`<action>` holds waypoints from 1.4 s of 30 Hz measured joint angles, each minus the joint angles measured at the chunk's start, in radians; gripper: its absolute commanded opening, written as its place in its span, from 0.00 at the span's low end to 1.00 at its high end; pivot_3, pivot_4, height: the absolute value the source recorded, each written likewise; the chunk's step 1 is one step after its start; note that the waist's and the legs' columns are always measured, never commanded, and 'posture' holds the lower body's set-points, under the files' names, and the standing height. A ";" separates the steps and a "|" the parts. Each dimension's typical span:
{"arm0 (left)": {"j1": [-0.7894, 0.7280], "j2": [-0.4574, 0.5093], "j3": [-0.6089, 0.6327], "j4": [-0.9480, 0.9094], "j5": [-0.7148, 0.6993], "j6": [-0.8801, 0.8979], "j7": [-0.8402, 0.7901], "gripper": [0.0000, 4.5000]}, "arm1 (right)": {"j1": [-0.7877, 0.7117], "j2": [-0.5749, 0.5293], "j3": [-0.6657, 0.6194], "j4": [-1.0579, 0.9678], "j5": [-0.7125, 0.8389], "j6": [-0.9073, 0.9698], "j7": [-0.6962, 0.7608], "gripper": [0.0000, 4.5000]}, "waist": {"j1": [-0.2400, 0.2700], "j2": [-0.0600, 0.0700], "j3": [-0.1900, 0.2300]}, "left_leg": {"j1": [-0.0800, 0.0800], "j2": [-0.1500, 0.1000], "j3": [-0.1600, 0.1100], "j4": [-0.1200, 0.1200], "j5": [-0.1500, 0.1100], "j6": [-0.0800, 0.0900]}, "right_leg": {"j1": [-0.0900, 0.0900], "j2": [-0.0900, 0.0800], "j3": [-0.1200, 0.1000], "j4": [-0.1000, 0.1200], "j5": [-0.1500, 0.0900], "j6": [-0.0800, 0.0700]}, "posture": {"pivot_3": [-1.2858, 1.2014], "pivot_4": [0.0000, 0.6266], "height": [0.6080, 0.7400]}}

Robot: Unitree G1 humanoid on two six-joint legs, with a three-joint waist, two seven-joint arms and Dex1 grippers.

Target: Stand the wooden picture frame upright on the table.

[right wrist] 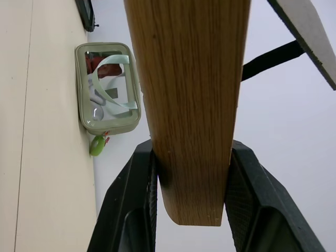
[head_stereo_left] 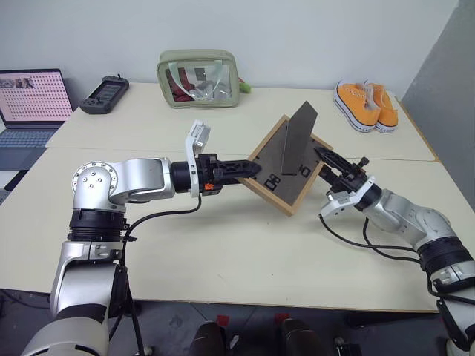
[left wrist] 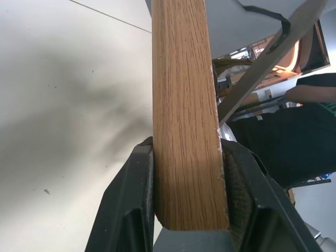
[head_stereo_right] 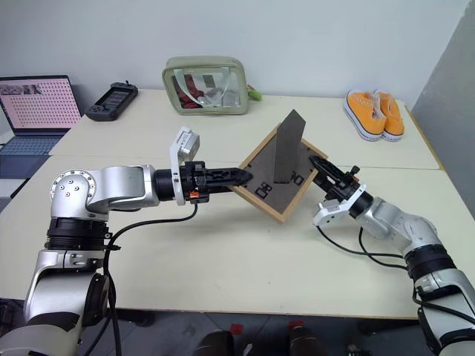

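- The left end effector (head_stereo_left: 249, 170) is pinched on the left wooden edge of the wooden picture frame (head_stereo_left: 291, 165); its wrist view shows both pads (left wrist: 137, 194) pressed flat against the rail.
- The frame hangs tilted above the middle of the counter (head_stereo_left: 223, 252), just in front of the seam, back panel towards me, with the fold-out stand (head_stereo_left: 298, 139) swung out and pointing up.
- The right end effector (head_stereo_left: 326, 159) has its fingers (right wrist: 137, 199) on either side of the frame's right rail; contact looks light, and I judge it closed on the rail, though less firmly than the left.
- Risk: with two grips on opposite edges, any uneven pull could twist the frame or let it slip out of the weaker right grip.
- Risk: if the frame is set down before the stand's foot faces the counter, it would likely fall flat on release; the stand may also fold back on its strap.
- Risk: letting go of one side early would leave the frame swinging from the other.
- The head views show the whole pose: the tilt, the stand, and the distant clutter along the far edge, with a laptop (head_stereo_left: 30, 104), a controller (head_stereo_left: 104, 94), a clear pouch (head_stereo_left: 199, 78) and orange shoes (head_stereo_left: 365, 105).
- The wrist views show how each rail sits between the pads, which the head views cannot resolve; the left wrist view also catches a person (left wrist: 299, 136) beyond the frame.
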 measured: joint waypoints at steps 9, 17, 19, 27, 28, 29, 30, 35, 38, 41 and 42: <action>0.000 0.001 -0.003 0.000 0.000 -0.002 -0.004 0.29 | 0.000 -0.001 0.000 0.000 -0.003 0.000 -0.005 0.29 | 0.000 0.000 0.000 | 0.000 0.000 0.000 0.000 0.000 0.000 | 0.000 0.000 0.000 0.000 0.000 0.000 | 0.52 0.24 1.00; 0.003 0.005 -0.005 -0.008 0.000 -0.013 -0.003 0.49 | -0.006 -0.001 0.003 0.001 -0.008 0.004 0.000 0.29 | 0.000 0.000 0.000 | 0.000 0.000 0.000 0.000 0.000 0.000 | 0.000 0.000 0.000 0.000 0.000 0.000 | 0.52 0.24 1.00; 0.006 0.008 -0.005 -0.026 0.000 -0.019 -0.002 0.59 | -0.011 0.000 0.016 0.004 -0.009 0.003 0.005 0.29 | 0.000 0.000 0.000 | 0.000 0.000 0.000 0.000 0.000 0.000 | 0.000 0.000 0.000 0.000 0.000 0.000 | 0.52 0.24 1.00; 0.018 0.017 -0.005 -0.049 0.002 -0.030 -0.003 0.95 | -0.024 0.003 0.039 0.028 -0.009 0.001 0.006 0.29 | 0.000 0.000 0.000 | 0.000 0.000 0.000 0.000 0.000 0.000 | 0.000 0.000 0.000 0.000 0.000 0.000 | 0.52 0.24 1.00; 0.025 0.026 -0.005 -0.063 0.008 -0.036 -0.004 0.95 | -0.028 0.005 0.040 0.032 -0.009 0.000 0.007 0.29 | -0.001 0.000 0.000 | 0.000 0.000 0.000 0.000 0.000 0.000 | 0.000 0.000 0.000 0.000 0.000 0.000 | 0.52 0.24 1.00; 0.034 0.033 -0.003 -0.084 0.026 -0.043 -0.012 0.95 | -0.032 0.007 0.040 0.037 -0.008 -0.002 0.007 0.29 | -0.001 0.000 0.000 | 0.000 0.000 0.000 0.000 0.000 0.000 | 0.000 0.000 0.000 0.000 0.000 0.000 | 0.52 0.24 1.00; 0.046 0.039 0.003 -0.110 0.055 -0.050 -0.031 0.95 | -0.035 0.009 0.040 0.044 -0.008 -0.004 0.008 0.29 | -0.001 0.000 0.000 | 0.000 0.000 0.000 0.000 0.000 0.000 | 0.000 0.000 0.000 0.000 0.000 0.000 | 0.52 0.24 1.00; 0.165 0.124 0.065 -0.400 0.401 -0.199 -0.275 0.95 | -0.098 0.064 0.070 0.168 0.072 -0.091 0.089 0.29 | -0.009 0.000 0.000 | 0.001 0.001 0.001 -0.001 0.000 0.000 | 0.000 0.001 0.000 0.000 0.000 0.000 | 0.52 0.24 1.00; 0.274 0.171 0.095 -0.556 0.575 -0.309 -0.395 0.95 | -0.132 0.132 0.086 0.272 0.206 -0.163 0.225 0.29 | -0.012 0.000 0.000 | 0.002 0.001 0.002 -0.001 0.000 0.000 | 0.001 0.000 0.002 -0.001 0.000 0.000 | 0.52 0.24 1.00; 0.407 0.191 0.123 -0.709 0.721 -0.410 -0.461 0.95 | -0.163 0.224 0.086 0.382 0.432 -0.180 0.480 0.29 | -0.021 -0.001 0.000 | 0.003 0.002 0.001 -0.001 0.000 0.000 | 0.004 0.000 0.000 -0.002 0.000 0.000 | 0.52 0.24 1.00; 0.453 0.192 0.146 -0.750 0.755 -0.435 -0.460 0.95 | -0.175 0.270 0.072 0.407 0.533 -0.156 0.592 0.29 | -0.024 -0.001 0.000 | 0.004 0.002 0.001 -0.001 0.000 0.000 | 0.005 0.000 0.000 -0.002 0.000 0.000 | 0.52 0.24 1.00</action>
